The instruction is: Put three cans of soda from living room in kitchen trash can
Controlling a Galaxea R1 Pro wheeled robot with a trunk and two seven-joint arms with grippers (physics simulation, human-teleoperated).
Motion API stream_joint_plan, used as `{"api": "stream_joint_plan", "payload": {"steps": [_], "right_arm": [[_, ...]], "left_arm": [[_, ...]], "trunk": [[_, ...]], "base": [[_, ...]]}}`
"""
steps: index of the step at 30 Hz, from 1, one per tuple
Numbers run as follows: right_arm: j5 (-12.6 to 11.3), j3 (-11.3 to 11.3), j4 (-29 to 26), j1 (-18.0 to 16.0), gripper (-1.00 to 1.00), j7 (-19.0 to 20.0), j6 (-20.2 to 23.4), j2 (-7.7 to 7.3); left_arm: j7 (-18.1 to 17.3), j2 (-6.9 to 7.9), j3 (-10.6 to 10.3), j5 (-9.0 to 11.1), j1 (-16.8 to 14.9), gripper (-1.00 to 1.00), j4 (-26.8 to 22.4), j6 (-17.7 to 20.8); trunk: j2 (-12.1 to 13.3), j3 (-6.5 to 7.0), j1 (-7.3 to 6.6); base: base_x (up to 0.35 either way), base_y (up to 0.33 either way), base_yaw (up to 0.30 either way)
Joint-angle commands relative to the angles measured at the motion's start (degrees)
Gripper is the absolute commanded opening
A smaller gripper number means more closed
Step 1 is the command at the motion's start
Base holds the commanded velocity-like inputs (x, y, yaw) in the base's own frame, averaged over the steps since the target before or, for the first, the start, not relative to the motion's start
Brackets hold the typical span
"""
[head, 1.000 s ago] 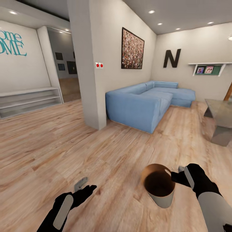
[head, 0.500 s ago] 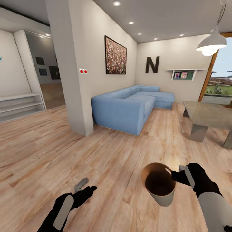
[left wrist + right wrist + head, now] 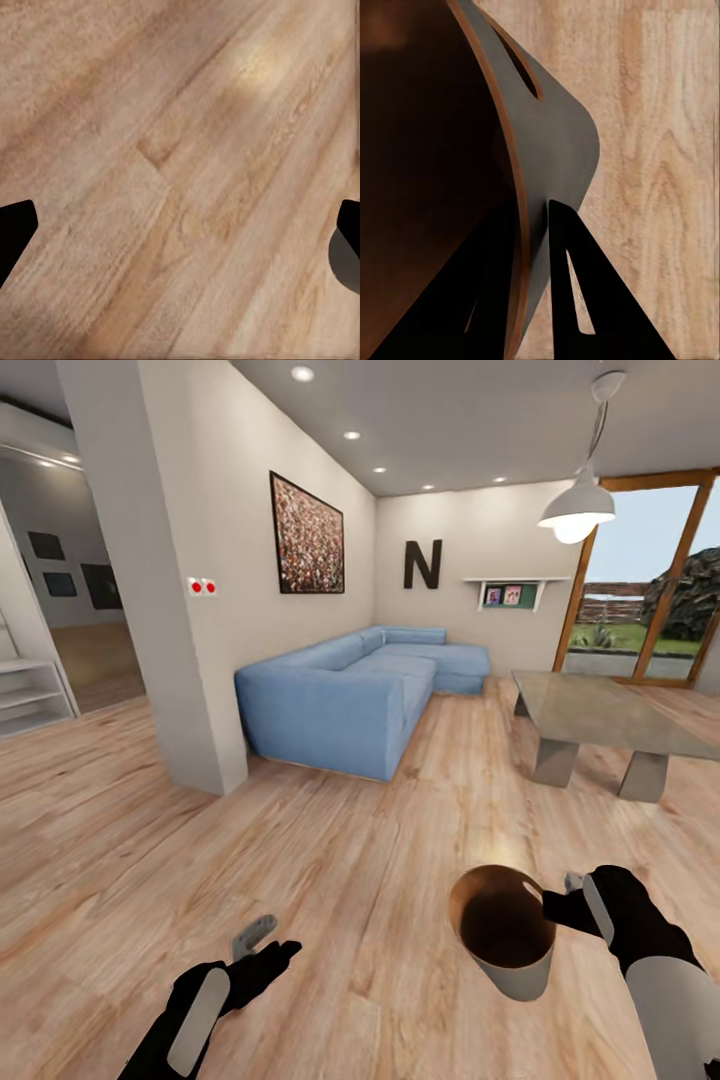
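Right gripper pinches the tash can rim, held above floor; left gripper open, empty, extended forward.

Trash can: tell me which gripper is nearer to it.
Right. The right gripper is clamped on the trash can rim, holding it above the floor; the left gripper hangs empty, well off to its side.

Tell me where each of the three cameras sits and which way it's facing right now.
Head view: on the head, facing forward and down at the blue corner sofa; both arms show, left gripper empty.
Left wrist view: faces the light wood plank floor; black fingertips.
Right wrist view: along the right gripper, clamping the pale grey tapered trash can.
Head and right wrist share the can.
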Motion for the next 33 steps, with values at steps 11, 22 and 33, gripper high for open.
{"api": "stream_joint_plan", "payload": {"steps": [11, 22, 33], "right_arm": [[-2.0, -0.1, 0.0, 0.0, -1.0, 0.4, -0.1, -0.21], [-1.9, -0.1, 0.6, 0.1, -1.0, 8.8, 0.0, -8.38], [-2.1, 0.1, 0.9, 0.1, -1.0, 12.9, 0.0, -12.78]], "left_arm": [[0.5, 0.12, -5.6, -0.4, 0.0, 1.0, 4.2, -3.0], [0.7, -0.69, -6.2, -0.4, -2.3, 1.0, 4.3, -2.8], [-0.4, -1.47, -8.9, 0.1, -7.2, 1.0, 7.7, -2.5]], "trunk": [[0.0, 0.01, 0.0], [0.0, -0.17, 0.0], [0.0, -0.63, 0.0]], "base": [[0.0, -0.153, -0.182], [0.016, -0.329, -0.078], [0.15, -0.323, -0.249]]}}
